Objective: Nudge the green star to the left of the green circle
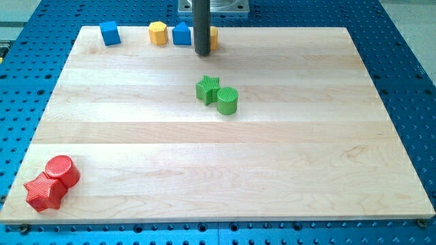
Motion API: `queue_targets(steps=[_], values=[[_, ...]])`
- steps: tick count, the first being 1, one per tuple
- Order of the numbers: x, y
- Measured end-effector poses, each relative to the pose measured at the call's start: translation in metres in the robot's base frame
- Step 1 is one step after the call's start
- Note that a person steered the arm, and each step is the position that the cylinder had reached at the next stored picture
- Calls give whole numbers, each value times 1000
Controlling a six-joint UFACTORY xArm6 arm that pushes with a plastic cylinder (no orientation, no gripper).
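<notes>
The green star (208, 89) lies a little above the board's middle. The green circle (227, 100) stands right against it, on its right and slightly lower; the two touch. My tip (202, 53) comes down from the view's top and ends near the board's top edge, above the green star and apart from it by a clear gap. The rod covers part of a yellow block behind it.
Along the top edge stand a blue block (110, 33), a yellow hexagon (158, 33), a blue block (182, 34) and a partly hidden yellow block (214, 38). A red circle (60, 169) and a red star (44, 192) touch at the bottom left corner.
</notes>
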State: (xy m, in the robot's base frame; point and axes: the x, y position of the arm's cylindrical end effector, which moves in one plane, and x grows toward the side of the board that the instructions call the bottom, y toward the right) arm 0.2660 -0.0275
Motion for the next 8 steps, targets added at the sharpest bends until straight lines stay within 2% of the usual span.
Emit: queue_targets(steps=[2,3,5,8], values=[[0,-1],[25,-1],[99,50],[124,-3]])
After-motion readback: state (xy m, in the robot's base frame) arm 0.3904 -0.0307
